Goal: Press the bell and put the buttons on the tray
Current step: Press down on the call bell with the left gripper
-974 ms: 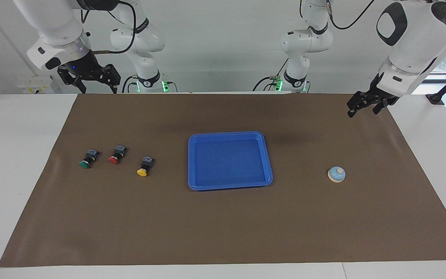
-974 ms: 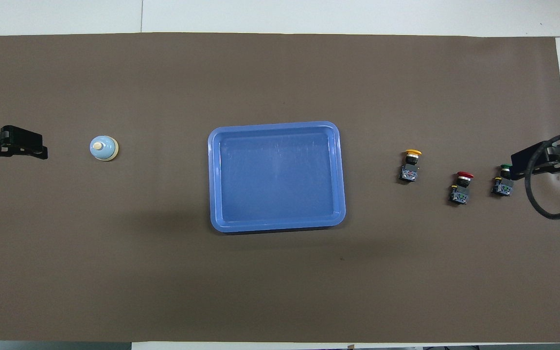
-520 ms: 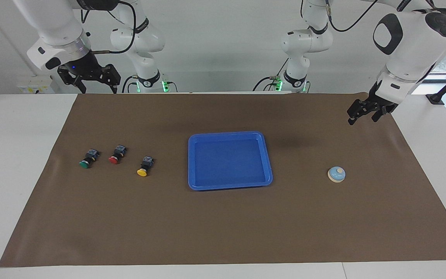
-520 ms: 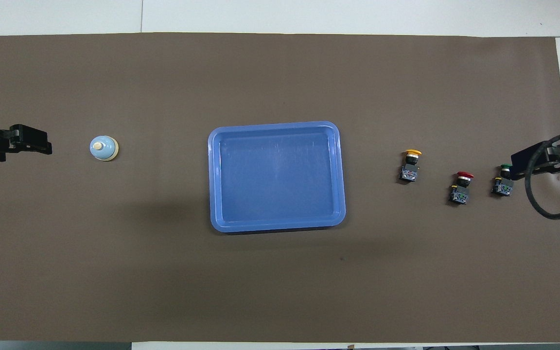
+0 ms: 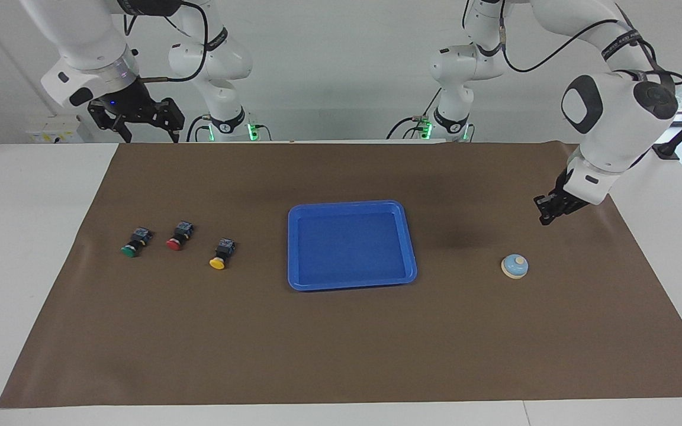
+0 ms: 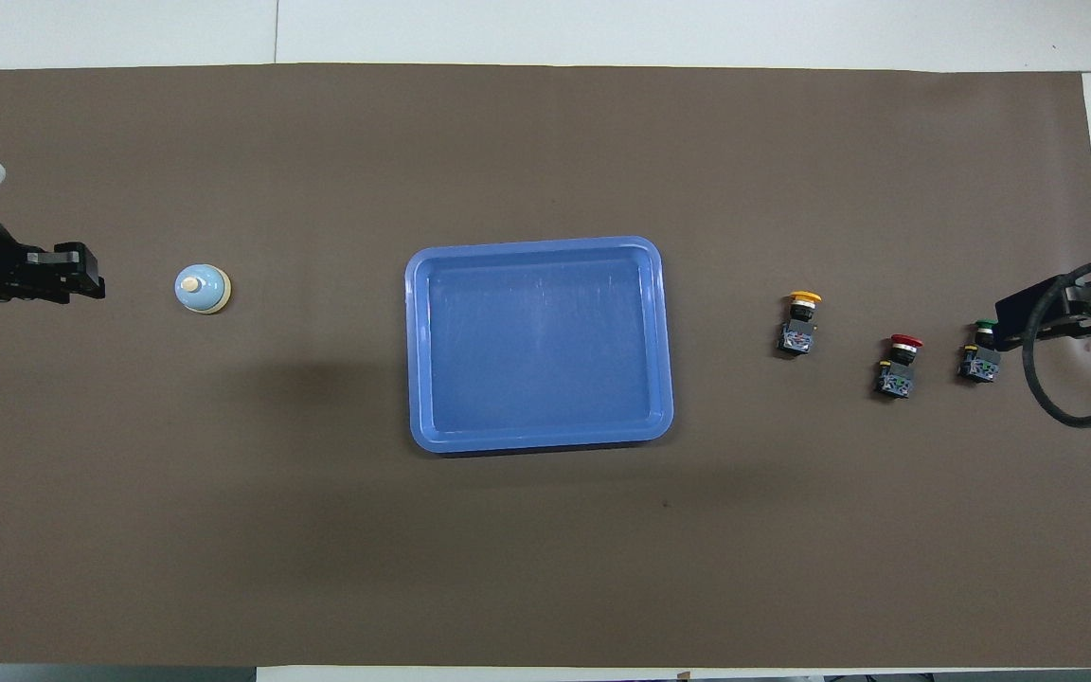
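One bell (image 5: 514, 265), one tray (image 5: 351, 285) and three buttons lie on the brown mat (image 5: 341, 355) — none of them touching another. The bright blue tray sits mid-table with nothing in it. The bell stands well apart from it toward the left arm's end. The green button (image 5: 131, 242), the red button (image 5: 179, 235) and the yellow button (image 5: 221, 253) lie in a loose row toward the right arm's end, the yellow one closest to the tray.

Two grippers are in view. The left gripper (image 5: 546, 213) hangs in the air over the mat close to the bell, not touching it, its fingertips pressed together on nothing. A second ago it was higher, over the mat's edge by the robots, with its jaws spread. The right gripper (image 5: 147, 135) waits raised over its own corner — jaws spread, unchanged. Bell, tray and buttons have not moved.
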You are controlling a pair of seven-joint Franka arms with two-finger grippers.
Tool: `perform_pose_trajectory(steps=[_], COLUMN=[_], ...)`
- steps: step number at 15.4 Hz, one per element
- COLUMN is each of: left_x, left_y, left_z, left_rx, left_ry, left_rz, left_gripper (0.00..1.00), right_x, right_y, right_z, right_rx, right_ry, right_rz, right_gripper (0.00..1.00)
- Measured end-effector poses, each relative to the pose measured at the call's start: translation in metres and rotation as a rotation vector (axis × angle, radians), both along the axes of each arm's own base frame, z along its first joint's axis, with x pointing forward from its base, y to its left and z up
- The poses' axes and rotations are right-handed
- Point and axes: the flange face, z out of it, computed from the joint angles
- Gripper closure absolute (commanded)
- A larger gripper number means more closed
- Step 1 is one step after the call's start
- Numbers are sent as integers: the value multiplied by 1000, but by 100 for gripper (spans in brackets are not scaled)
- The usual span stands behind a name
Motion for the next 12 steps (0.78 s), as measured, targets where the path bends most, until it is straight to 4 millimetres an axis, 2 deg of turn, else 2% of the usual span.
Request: perform_pose_trajectory(steps=[6,12], left_x=[25,31], left_y=[-7,-9], left_z=[-55,-73], left_rx=[-4,-5], left_ry=[-19,-20], left_rz=[-10,-12], left_gripper=[100,100], right_x=[0,0], right_y=[0,0], right_z=[0,0], right_rx=[0,0], right_ry=[0,0], right_rz=[0,0], right_gripper=[0,0])
